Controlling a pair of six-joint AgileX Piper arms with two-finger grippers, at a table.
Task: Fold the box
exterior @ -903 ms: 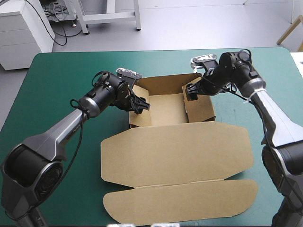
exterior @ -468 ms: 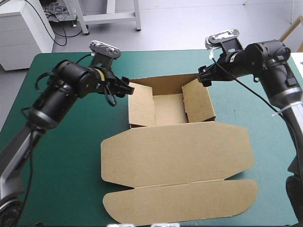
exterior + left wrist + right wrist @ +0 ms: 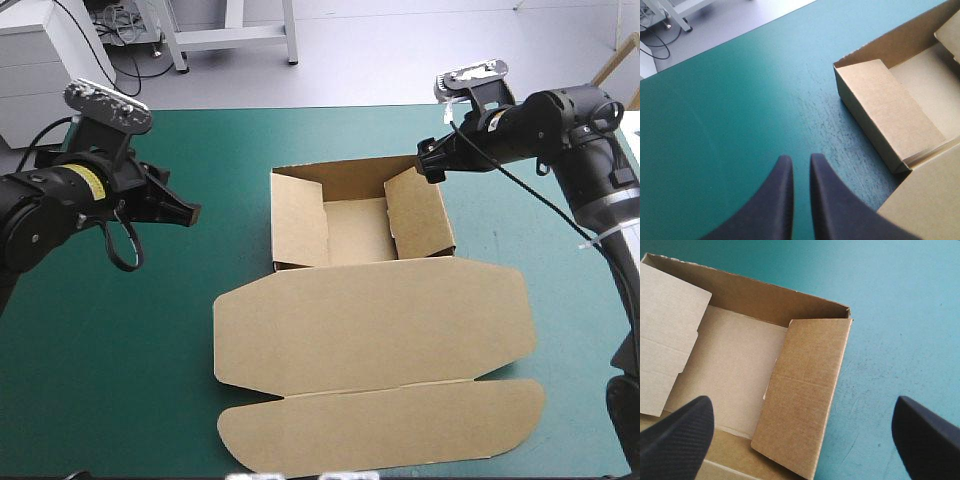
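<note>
Fold-the-box trial: the brown box (image 3: 370, 330) is seen at the middle of the teal-green cover (image 3: 120, 340). It is formed into an open tray (image 3: 355, 228) toward the table's far edge, and its lid (image 3: 380, 425) is laid flat toward the near edge. Both side walls are raised, and their flaps are turned inward.

The left gripper (image 3: 190, 212) is held over bare cover, well to the left of the tray, and nothing is touched by it. Its black fingers (image 3: 782, 200) are drawn together with only a thin slit left between them, and nothing is pinched.

The right gripper (image 3: 428, 168) is held just above the tray's far right corner with its fingers (image 3: 680, 432) spread wide. The right-hand wall flap (image 3: 802, 390) is framed between them but not gripped.
</note>
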